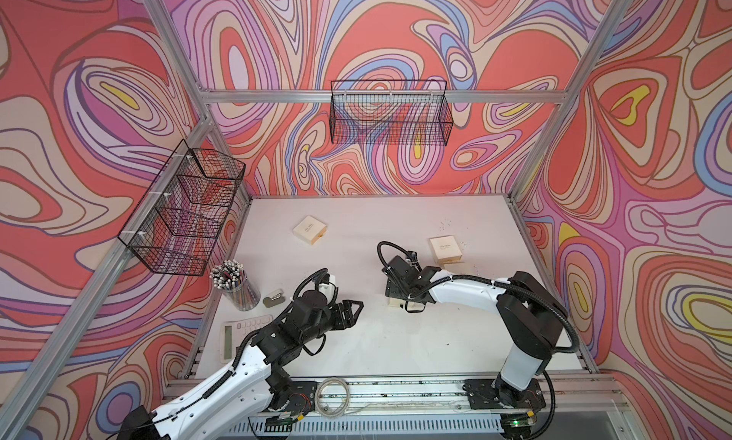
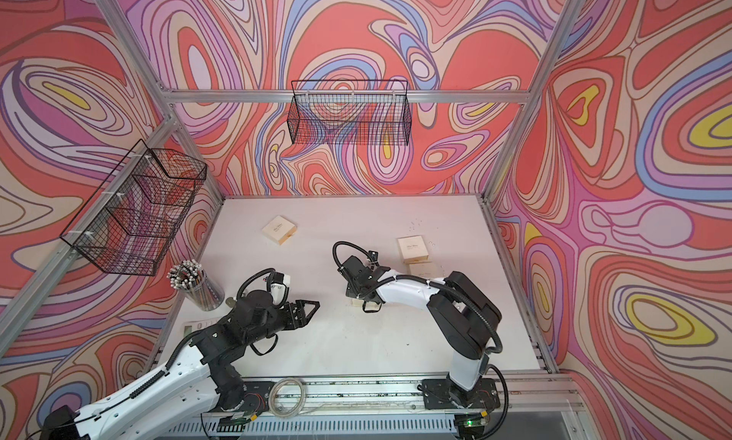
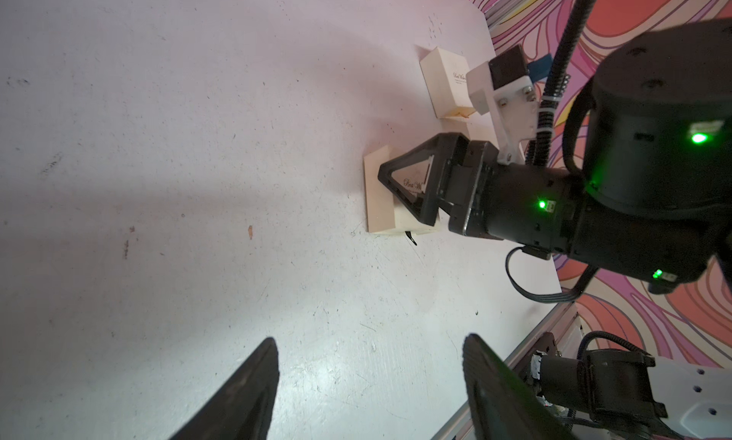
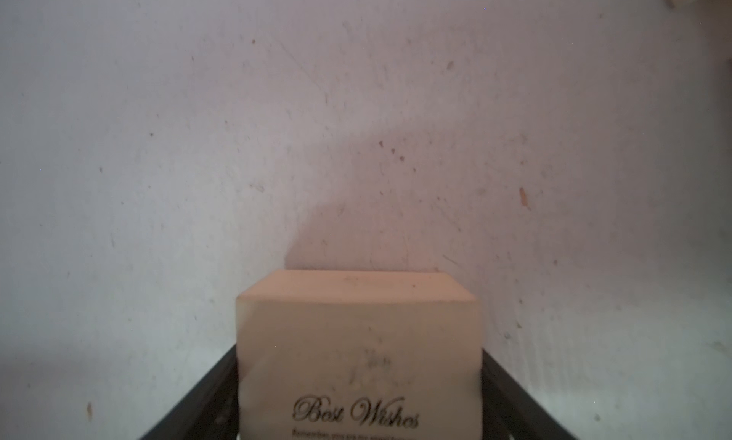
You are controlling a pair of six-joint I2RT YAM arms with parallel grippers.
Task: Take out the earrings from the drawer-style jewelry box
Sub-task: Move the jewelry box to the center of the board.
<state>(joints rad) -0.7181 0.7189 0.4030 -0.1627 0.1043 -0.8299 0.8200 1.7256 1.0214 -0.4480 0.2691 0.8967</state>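
A cream drawer-style jewelry box [image 4: 358,339] printed "Best Wishes" rests on the white table [image 1: 376,339]. My right gripper [image 4: 359,351] reaches down over it with a dark finger pressed against each side; the left wrist view shows the same box [image 3: 379,196] under that gripper [image 3: 386,188]. Its drawer looks closed, and any earrings inside are hidden. Tiny pale earrings [image 1: 462,242] lie as specks on the table beside another cream box [image 1: 445,248] at the back right. My left gripper [image 1: 358,305] hovers open and empty to the left, its fingertips [image 3: 269,351] well apart.
A third cream box [image 1: 310,230] sits at the back left. A pencil cup [image 1: 237,287], a stapler [image 1: 274,298] and a calculator [image 1: 237,333] line the left edge. Wire baskets [image 1: 186,208] [image 1: 390,113] hang on the walls. A cable coil [image 1: 332,392] lies on the front rail.
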